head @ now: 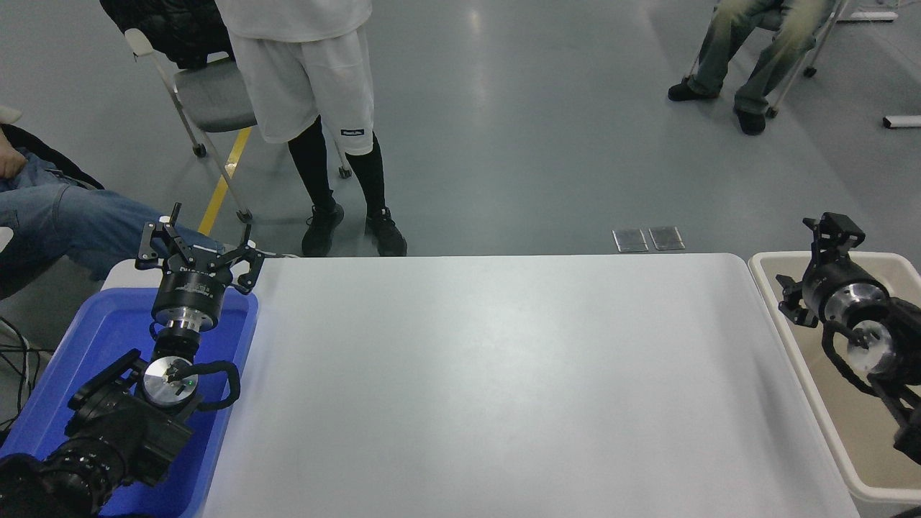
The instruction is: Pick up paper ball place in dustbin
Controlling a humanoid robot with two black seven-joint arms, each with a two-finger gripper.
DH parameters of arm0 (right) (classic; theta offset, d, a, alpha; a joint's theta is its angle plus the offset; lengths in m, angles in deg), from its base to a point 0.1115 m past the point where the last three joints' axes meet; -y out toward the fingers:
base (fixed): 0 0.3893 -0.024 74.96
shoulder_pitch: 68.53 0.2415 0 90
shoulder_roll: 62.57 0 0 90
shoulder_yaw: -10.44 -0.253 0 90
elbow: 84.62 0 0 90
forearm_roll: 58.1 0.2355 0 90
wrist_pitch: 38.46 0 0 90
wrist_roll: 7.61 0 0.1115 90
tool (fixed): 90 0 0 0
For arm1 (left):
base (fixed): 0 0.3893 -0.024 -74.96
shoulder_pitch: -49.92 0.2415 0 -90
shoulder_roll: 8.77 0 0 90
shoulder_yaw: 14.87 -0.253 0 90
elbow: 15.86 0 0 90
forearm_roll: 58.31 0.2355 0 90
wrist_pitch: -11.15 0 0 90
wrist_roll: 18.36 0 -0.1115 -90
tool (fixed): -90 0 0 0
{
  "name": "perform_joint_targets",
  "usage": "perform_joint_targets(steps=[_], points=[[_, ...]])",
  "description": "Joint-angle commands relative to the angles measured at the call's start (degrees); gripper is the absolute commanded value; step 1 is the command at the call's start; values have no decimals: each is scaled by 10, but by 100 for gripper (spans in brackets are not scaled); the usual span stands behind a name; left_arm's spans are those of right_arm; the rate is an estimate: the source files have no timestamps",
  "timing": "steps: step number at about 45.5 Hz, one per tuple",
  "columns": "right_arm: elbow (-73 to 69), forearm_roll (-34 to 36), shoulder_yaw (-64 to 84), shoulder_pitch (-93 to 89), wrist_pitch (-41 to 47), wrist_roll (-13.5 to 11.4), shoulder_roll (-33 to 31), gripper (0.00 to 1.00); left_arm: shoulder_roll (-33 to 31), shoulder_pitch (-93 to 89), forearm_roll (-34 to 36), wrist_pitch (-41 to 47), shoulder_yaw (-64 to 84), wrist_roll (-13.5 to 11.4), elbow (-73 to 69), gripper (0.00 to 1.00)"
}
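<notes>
Right gripper (817,270) hangs over dustbin (766,270) — holding nothing.

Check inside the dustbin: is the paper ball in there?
No paper ball shows in the dustbin; only bare beige wall and floor are visible. The right gripper and its arm hang over the bin and cover much of its inside.

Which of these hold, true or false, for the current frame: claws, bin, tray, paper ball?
1. The right claw is over the bin. True.
2. A paper ball lies on the white table. False: none shows anywhere in view.
3. The left claw is open, parked above the blue tray. True.
4. The blue tray sits at the table's right end. False: it is at the left; the bin is at the right.
5. The right claw grips a paper ball. False: nothing shows in it.
</notes>
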Motion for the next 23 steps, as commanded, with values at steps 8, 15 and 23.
perform_joint_targets(steps=[8,15,23], points=[[-3,63,-30,-38,35,214,103,100,0,0,0,0,0,0,0,99],[-5,105,-28,-44,40,214,116,100,0,0,0,0,0,0,0,99],[-4,104,-14,-56,41,214,117,100,0,0,0,0,0,0,0,99]])
